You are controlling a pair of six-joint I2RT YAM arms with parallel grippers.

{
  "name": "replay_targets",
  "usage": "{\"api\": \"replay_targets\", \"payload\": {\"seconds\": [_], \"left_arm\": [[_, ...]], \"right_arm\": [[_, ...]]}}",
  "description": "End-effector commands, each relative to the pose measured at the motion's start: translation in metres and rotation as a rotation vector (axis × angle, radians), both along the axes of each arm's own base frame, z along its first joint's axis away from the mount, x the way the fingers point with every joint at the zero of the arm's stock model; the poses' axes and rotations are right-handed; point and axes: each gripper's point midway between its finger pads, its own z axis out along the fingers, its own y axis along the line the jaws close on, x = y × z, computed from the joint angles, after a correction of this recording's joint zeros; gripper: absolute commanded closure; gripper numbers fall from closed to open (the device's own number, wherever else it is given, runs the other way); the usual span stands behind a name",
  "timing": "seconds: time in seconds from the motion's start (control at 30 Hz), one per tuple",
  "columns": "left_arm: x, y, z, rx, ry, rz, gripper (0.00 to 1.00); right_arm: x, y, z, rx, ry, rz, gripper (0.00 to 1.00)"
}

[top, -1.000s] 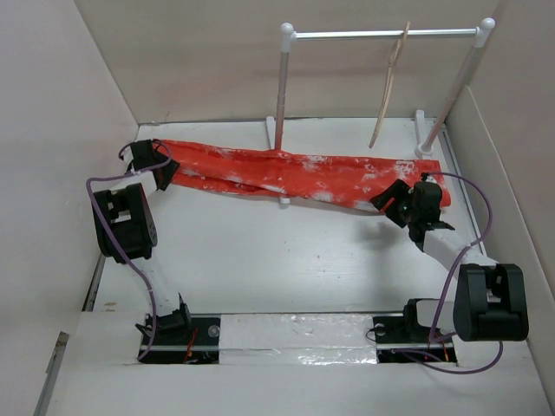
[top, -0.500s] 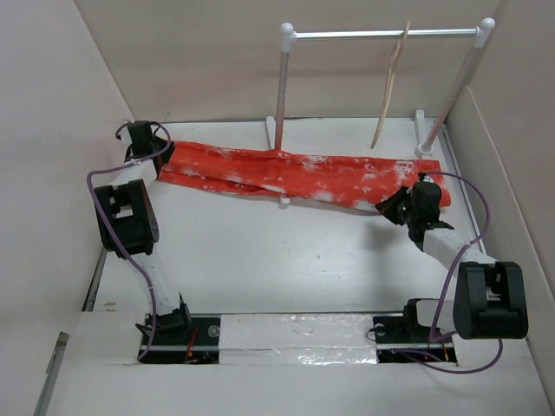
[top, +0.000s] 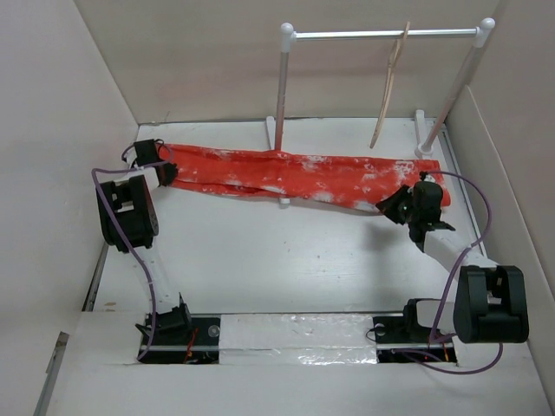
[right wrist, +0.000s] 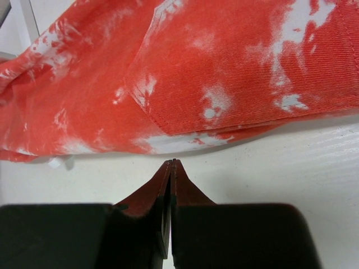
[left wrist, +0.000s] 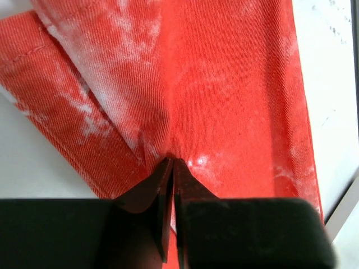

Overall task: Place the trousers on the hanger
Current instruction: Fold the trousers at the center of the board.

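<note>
Just 1 trousers (top: pixel 303 173), 1 hanger (top: pixel 388 87); L pincer (left wrist: pixel 171 162), R pincer (right wrist: pixel 170 162) both closed.

You saw the trousers (top: pixel 295 173) stretched flat across the table's (top: pixel 260 251) far side, with your left gripper (top: pixel 163 172) at one end and your right gripper (top: pixel 390 204) at the other. The hanger (top: pixel 386 95) hung from the rack (top: pixel 347 35).
</note>
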Motion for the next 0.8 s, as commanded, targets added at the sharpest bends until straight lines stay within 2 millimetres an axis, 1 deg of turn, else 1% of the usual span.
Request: {"api": "replay_targets", "payload": {"seconds": [0.0, 0.03, 0.07, 0.1, 0.13, 0.17, 0.2, 0.23, 0.27, 0.3, 0.33, 0.37, 0.4, 0.43, 0.5, 0.53, 0.57, 0.6, 0.63, 0.7, 0.77], "left_arm": [[-0.017, 0.011, 0.018, 0.052, 0.002, 0.018, 0.95], [-0.018, 0.011, 0.023, 0.055, -0.002, 0.015, 0.88], [-0.021, 0.01, 0.022, 0.057, 0.014, 0.01, 0.81], [-0.021, 0.01, 0.026, 0.059, 0.013, 0.009, 0.8], [-0.024, 0.01, 0.028, 0.058, 0.022, 0.007, 0.7], [-0.024, 0.012, 0.031, 0.07, 0.016, 0.016, 0.66], [-0.027, 0.015, 0.032, 0.086, 0.021, 0.026, 0.6], [-0.028, 0.015, 0.042, 0.092, 0.002, 0.028, 0.56], [-0.029, 0.016, 0.045, 0.097, -0.003, 0.03, 0.49], [-0.032, 0.018, 0.047, 0.11, -0.003, 0.037, 0.48], [-0.033, 0.019, 0.056, 0.121, -0.017, 0.041, 0.4], [-0.039, 0.02, 0.054, 0.127, 0.002, 0.046, 0.35], [-0.042, 0.023, 0.055, 0.145, 0.014, 0.059, 0.34], [-0.045, 0.025, 0.053, 0.16, 0.033, 0.057, 0.3], [-0.051, 0.026, 0.046, 0.171, 0.073, 0.047, 0.25], [-0.053, 0.025, 0.038, 0.179, 0.095, 0.024, 0.23], [-0.057, 0.023, 0.031, 0.171, 0.131, 0.01, 0.19], [-0.054, 0.024, 0.031, 0.171, 0.138, 0.003, 0.18], [-0.056, 0.023, 0.023, 0.165, 0.166, -0.01, 0.18], [-0.056, 0.02, 0.018, 0.155, 0.181, -0.027, 0.18], [-0.055, 0.016, 0.011, 0.133, 0.189, -0.037, 0.18]], "right_arm": [[0.003, -0.009, 0.015, -0.017, -0.062, -0.03, 0.91], [0.003, -0.01, 0.016, -0.021, -0.068, -0.036, 0.88], [0.003, -0.014, 0.017, -0.022, -0.071, -0.05, 0.85], [0.003, -0.014, 0.02, -0.021, -0.074, -0.051, 0.79], [0.002, -0.017, 0.021, -0.018, -0.075, -0.055, 0.75], [0.002, -0.016, 0.023, -0.016, -0.08, -0.053, 0.72], [0.001, -0.02, 0.023, -0.013, -0.078, -0.065, 0.66], [0.001, -0.019, 0.026, -0.011, -0.085, -0.062, 0.61], [0.001, -0.022, 0.025, -0.009, -0.084, -0.072, 0.58], [-0.001, -0.022, 0.024, -0.007, -0.077, -0.072, 0.48], [-0.001, -0.027, 0.024, -0.009, -0.075, -0.091, 0.46], [-0.002, -0.027, 0.022, -0.007, -0.07, -0.094, 0.4], [-0.003, -0.03, 0.021, 0.001, -0.064, -0.109, 0.32], [-0.004, -0.034, 0.02, 0.004, -0.062, -0.122, 0.3], [-0.009, -0.037, 0.013, 0.008, -0.046, -0.133, 0.18], [-0.012, -0.036, 0.009, 0.011, -0.034, -0.135, 0.13], [-0.014, -0.039, 0.006, 0.012, -0.024, -0.144, 0.12], [-0.02, -0.038, 0.0, 0.014, -0.004, -0.147, 0.12], [-0.023, -0.04, -0.003, 0.01, 0.004, -0.155, 0.12], [-0.03, -0.041, -0.013, 0.015, 0.024, -0.174, 0.13], [-0.026, -0.044, -0.014, 0.015, 0.009, -0.2, 0.13]]}}
